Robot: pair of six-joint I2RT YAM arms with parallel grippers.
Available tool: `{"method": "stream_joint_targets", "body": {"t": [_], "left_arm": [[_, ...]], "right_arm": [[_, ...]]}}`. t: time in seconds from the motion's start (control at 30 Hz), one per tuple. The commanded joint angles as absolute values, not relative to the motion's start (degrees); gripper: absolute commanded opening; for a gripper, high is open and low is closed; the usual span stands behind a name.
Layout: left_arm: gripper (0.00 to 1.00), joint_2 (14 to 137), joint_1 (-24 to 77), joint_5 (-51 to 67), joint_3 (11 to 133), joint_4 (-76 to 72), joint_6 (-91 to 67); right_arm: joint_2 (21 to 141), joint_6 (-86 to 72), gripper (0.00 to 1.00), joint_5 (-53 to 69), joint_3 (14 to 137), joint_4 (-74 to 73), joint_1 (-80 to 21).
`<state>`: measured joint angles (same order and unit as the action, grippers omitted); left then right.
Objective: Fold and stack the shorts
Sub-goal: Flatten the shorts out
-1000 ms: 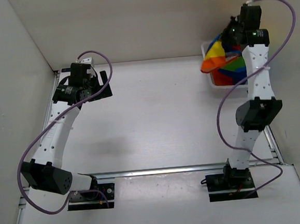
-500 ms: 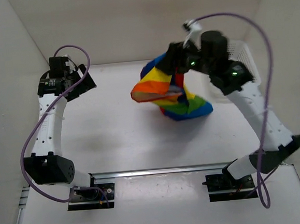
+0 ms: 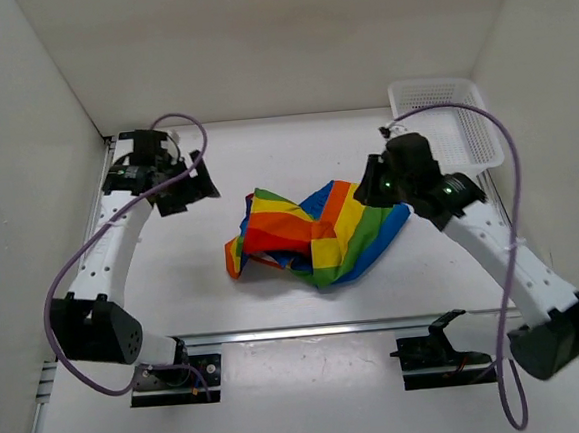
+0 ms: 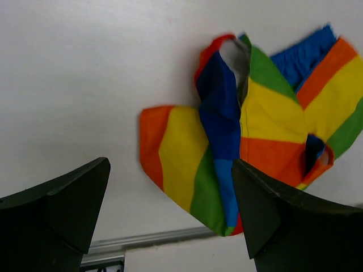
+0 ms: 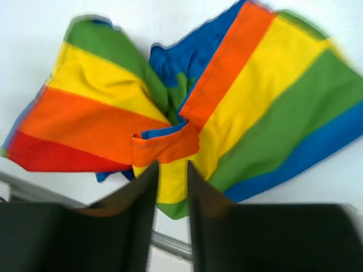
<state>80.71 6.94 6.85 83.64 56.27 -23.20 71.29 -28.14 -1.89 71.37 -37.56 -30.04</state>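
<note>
The right jaws (image 5: 171, 170) stand nearly together with only a narrow slot between them, their tips well above the shorts (image 3: 311, 235); they do not pinch the cloth. Seen from overhead, they hang above the garment at its 2 o'clock edge. The left jaws (image 4: 170, 164) gape wide and hang above the counter (image 3: 295, 156) off the shorts' 10 o'clock side, apart from the cloth. The shorts lie crumpled and partly spread on the middle of the counter, with red and orange stripes toward 9 o'clock and a green and blue hem running out toward 3 o'clock. Bare counter opens from the cloth's 12 o'clock edge to the back wall (image 3: 276, 47). A narrower strip at 6 o'clock separates the cloth from the metal rail (image 3: 318, 328). The white mesh basket (image 3: 430, 85) sits in the far corner at 1 o'clock, apart from the shorts.
</note>
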Motion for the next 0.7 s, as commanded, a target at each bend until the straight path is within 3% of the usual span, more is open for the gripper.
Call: {"method": "stream_joint_targets", "body": {"t": [0.0, 0.03, 0.07, 0.13, 0.17, 0.4, 0.43, 0.47, 0.53, 0.57, 0.6, 0.67], "left_arm": [[0.99, 81.1, 13.2, 12.7, 79.1, 52.6, -24.7], [0.99, 82.0, 14.9, 12.7, 79.1, 52.0, -25.2], [0.99, 82.6, 16.8, 12.7, 79.1, 51.3, -25.2], [0.99, 83.2, 21.0, 12.7, 78.5, 51.3, -25.2], [0.99, 83.2, 22.0, 12.7, 78.5, 51.3, -25.2], [0.99, 87.1, 27.1, 15.7, 74.7, 48.9, -25.2], [0.92, 88.1, 27.1, 15.7, 74.0, 48.9, -25.2], [0.62, 90.2, 27.1, 15.7, 74.0, 48.9, -25.2], [0.15, 91.6, 26.5, 17.3, 75.2, 48.9, -24.7], [0.10, 91.6, 24.7, 17.3, 76.3, 48.9, -24.7], [0.10, 92.1, 23.9, 18.8, 76.9, 48.9, -24.7], [0.10, 92.1, 21.5, 18.8, 81.3, 49.7, -24.7]], "right_arm": [[66.7, -30.9, 0.22, -6.7, 66.6, -36.6, -28.7], [66.7, -31.6, 0.33, -4.8, 65.8, -37.2, -27.2], [67.3, -31.6, 0.55, -2.0, 64.2, -37.2, -27.2], [69.1, -31.6, 0.90, 4.9, 63.5, -37.2, -26.5], [70.0, -30.9, 1.00, 7.1, 62.8, -36.7, -27.1], [80.1, -31.2, 1.00, 8.1, 66.0, -32.8, -38.1], [80.9, -32.0, 1.00, 7.5, 66.0, -30.3, -39.1], [81.7, -32.6, 1.00, 7.5, 65.3, -29.1, -39.9], [84.2, -33.2, 0.90, 6.9, 64.4, -26.9, -41.1], [85.2, -33.8, 0.80, 5.1, 64.4, -26.3, -41.1], [87.5, -33.8, 0.52, 4.1, 65.1, -26.3, -40.5], [89.7, -33.1, 0.18, 2.2, 67.3, -27.9, -39.2]]}}
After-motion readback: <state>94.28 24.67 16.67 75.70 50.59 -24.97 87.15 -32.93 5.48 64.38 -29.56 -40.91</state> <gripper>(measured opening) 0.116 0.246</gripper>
